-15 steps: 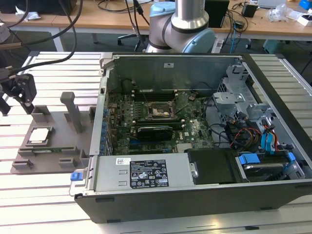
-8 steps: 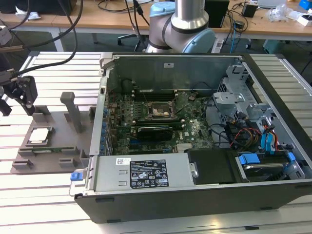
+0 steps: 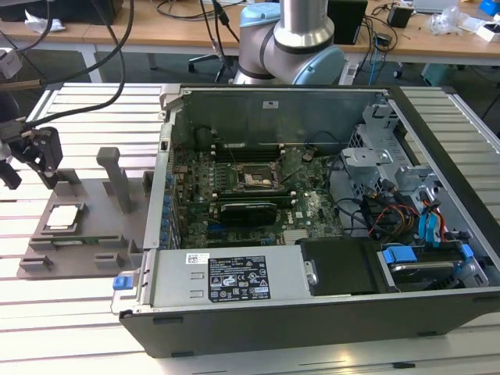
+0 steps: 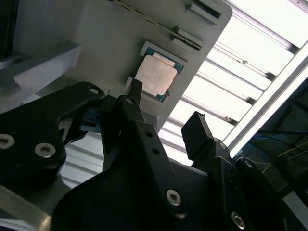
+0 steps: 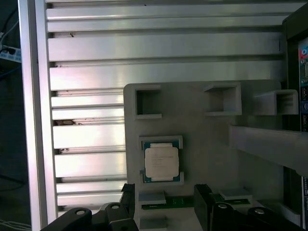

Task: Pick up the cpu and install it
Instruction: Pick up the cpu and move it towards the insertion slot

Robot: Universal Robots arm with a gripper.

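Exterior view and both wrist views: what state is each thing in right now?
cpu: lying flat in its nest on the fixture plate, not gripped.
gripper: open, empty, close to the cpu but clear of it.
computer case: on its side, panel off, interior exposed.
cpu socket: appears empty, no chip seated.

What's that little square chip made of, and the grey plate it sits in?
The cpu seems topped with silvery metal: pale, faintly reflective. The grey fixture plate looks like matte plastic: uniform dull grey, no shine, though painted metal is possible.
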